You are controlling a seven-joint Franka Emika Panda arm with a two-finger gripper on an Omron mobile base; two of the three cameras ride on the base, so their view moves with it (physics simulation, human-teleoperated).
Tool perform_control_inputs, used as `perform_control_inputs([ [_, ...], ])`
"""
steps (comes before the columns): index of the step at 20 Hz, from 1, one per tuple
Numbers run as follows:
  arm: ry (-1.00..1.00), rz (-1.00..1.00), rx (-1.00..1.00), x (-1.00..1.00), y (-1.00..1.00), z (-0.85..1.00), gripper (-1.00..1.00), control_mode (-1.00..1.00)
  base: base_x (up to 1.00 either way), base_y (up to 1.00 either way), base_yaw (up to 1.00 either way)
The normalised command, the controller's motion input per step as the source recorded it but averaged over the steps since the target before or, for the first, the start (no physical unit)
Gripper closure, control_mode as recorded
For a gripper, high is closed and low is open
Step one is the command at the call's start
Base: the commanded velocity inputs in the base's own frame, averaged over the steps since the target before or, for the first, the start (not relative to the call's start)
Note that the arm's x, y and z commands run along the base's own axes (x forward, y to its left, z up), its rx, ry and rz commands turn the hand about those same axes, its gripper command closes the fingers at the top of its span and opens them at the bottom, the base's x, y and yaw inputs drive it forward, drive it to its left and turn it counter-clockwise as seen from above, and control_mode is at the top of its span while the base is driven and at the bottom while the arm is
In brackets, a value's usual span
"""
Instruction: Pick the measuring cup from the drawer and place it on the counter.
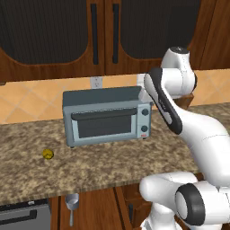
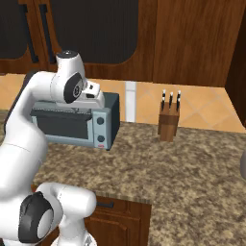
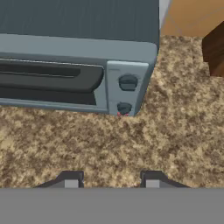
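Overhead, dark cabinets (image 1: 54, 31) above the speckled counter (image 1: 112, 161).

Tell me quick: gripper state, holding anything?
Gripper: open, holding nothing, fingertips apart above the counter in front of the toaster oven. The measuring cup lies below the counter edge.

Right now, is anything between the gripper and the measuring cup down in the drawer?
Yes. The gripper hangs open above the counter by the toaster oven, while the measuring cup lies below the counter's front edge. The counter slab lies between them, so the gripper must come around its edge.
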Motion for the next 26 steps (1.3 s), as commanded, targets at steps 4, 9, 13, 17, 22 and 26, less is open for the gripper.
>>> perform_control_inputs([
  [4,-0.01,0.00,-0.02,-0.63,0.37,-0.21,-1.00,-1.00,0.00,0.00,0.00],
  [9,0.00,0.00,-0.07,-1.00,1.00,-0.68,-1.00,-1.00,0.00,0.00,0.00],
  [13,0.03,0.00,-0.01,-0.82,1.00,-0.71,-1.00,-1.00,0.00,0.00,0.00],
  [17,0.11,0.00,0.00,-0.78,1.00,-0.73,-1.00,-1.00,0.00,0.00,0.00],
  [22,0.13,0.00,0.00,-0.59,0.93,-0.65,-1.00,-1.00,0.00,0.00,0.00],
  [26,0.08,0.00,0.00,-0.46,0.77,-0.67,-1.00,-1.00,0.00,0.00,0.00],
])
